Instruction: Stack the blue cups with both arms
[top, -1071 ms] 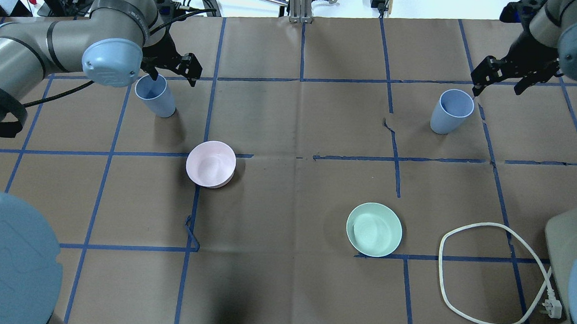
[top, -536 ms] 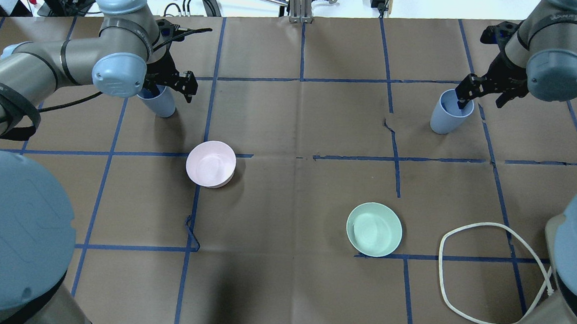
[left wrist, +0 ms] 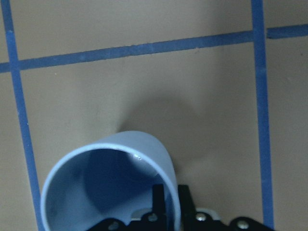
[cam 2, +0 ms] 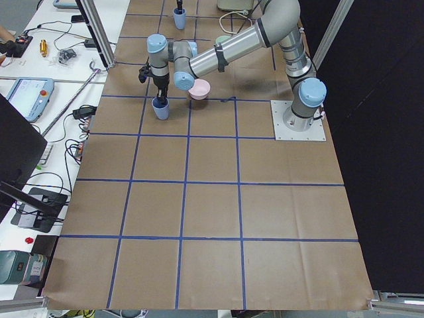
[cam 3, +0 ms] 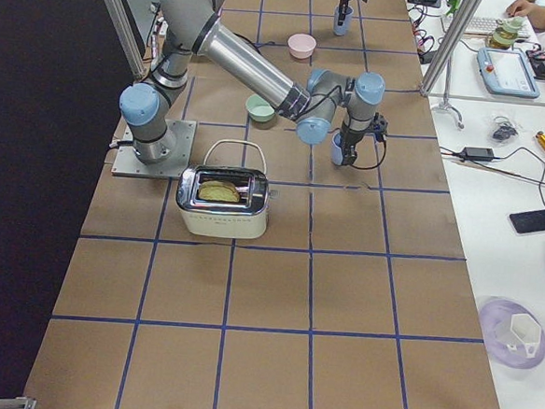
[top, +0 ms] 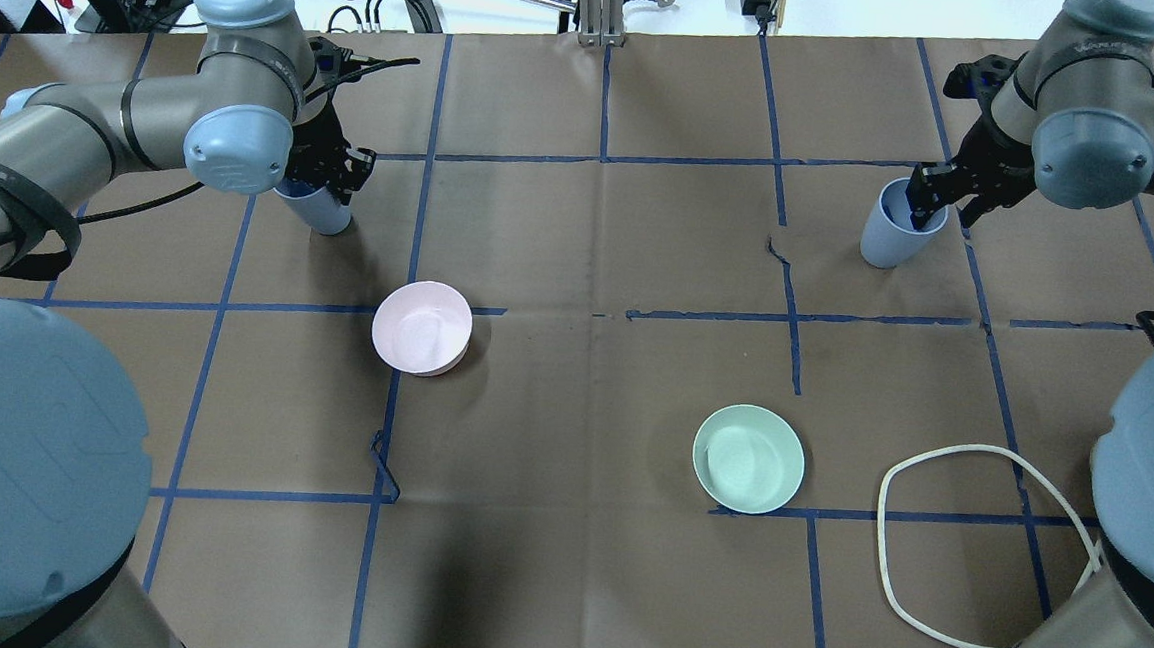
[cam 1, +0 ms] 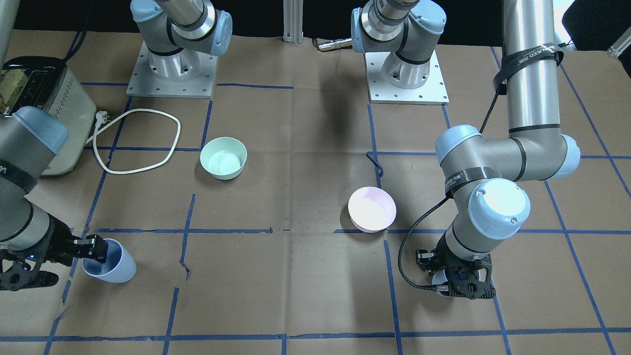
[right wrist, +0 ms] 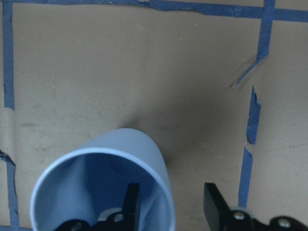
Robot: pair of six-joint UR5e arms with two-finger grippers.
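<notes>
One pale-blue cup (top: pixel 323 210) stands upright at the far left. My left gripper (top: pixel 326 176) is closing on its rim, one finger inside and one outside, as the left wrist view (left wrist: pixel 171 204) shows on the cup (left wrist: pixel 106 183). The other blue cup (top: pixel 883 238) stands upright at the far right. My right gripper (top: pixel 940 201) straddles its rim and is open. In the right wrist view (right wrist: pixel 171 204) one finger is inside the cup (right wrist: pixel 96 183) and one is well outside. The two cups are far apart.
A pink bowl (top: pixel 422 327) sits left of centre and a mint-green bowl (top: pixel 748 458) right of centre. A white cable loop (top: pixel 964 548) lies at the near right, leading to a toaster (cam 1: pixel 49 113). Blue tape lines mark the brown table cover.
Both grippers came down onto the cups' rims. The left gripper's jaws narrowed around its cup's wall. The right gripper's jaws narrowed around its cup's rim.
</notes>
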